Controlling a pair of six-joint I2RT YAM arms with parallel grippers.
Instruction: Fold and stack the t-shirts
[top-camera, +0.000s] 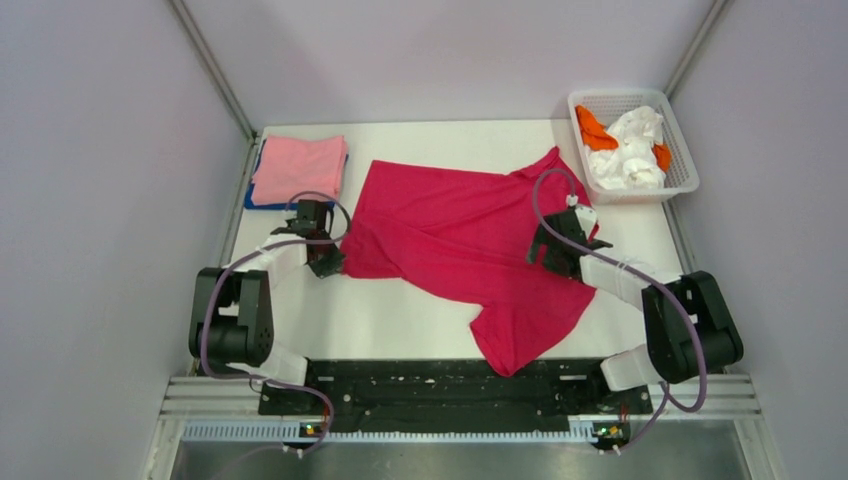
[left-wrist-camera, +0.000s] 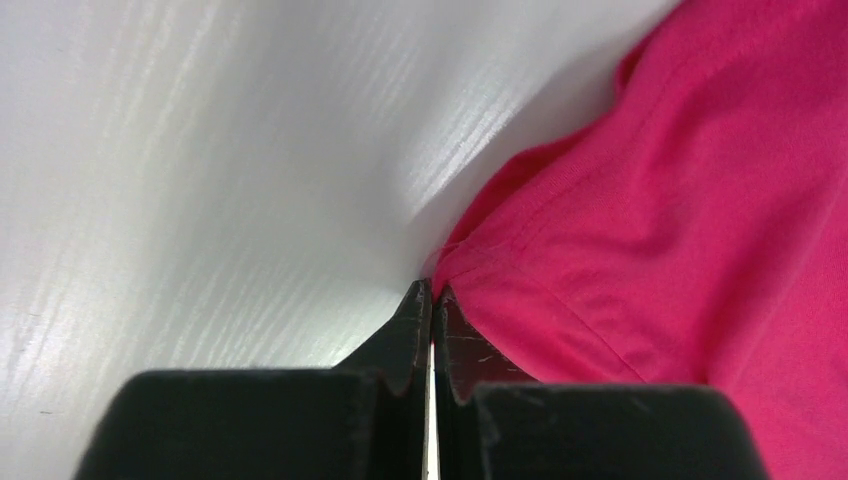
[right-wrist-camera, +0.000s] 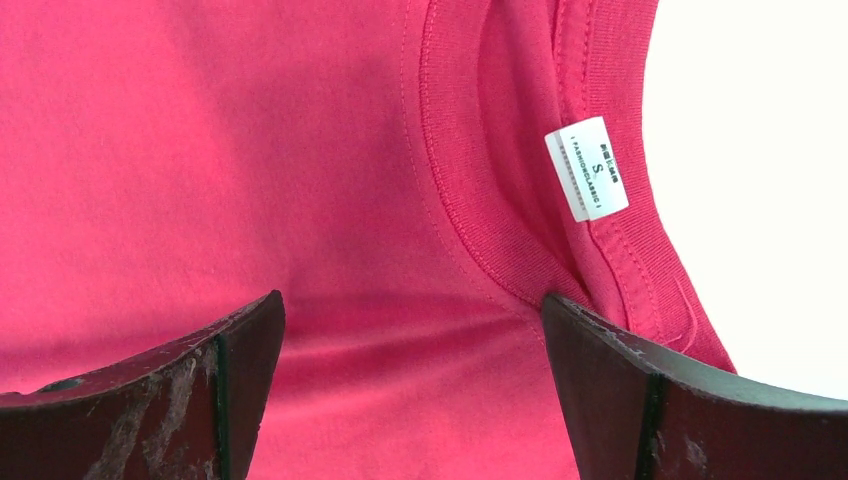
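Observation:
The crimson-red t-shirt (top-camera: 462, 232) lies spread and crumpled across the middle of the white table, one sleeve hanging toward the near edge. My left gripper (top-camera: 328, 262) is at its left hem corner. In the left wrist view its tips (left-wrist-camera: 433, 290) are shut, with the cloth corner (left-wrist-camera: 470, 262) drawn to a point between them. My right gripper (top-camera: 552, 252) hovers over the shirt's right side, open. Its fingers straddle flat red cloth (right-wrist-camera: 412, 310) just below the collar (right-wrist-camera: 470, 180) and the white size label (right-wrist-camera: 587, 168). A folded light pink t-shirt (top-camera: 298, 167) rests on a folded blue one (top-camera: 258, 203) at the back left.
A white basket (top-camera: 645, 194) holding white and orange cloths stands at the back right. Grey walls close in the table on the left, right and back. Bare white tabletop (top-camera: 380, 320) shows in front of the red shirt.

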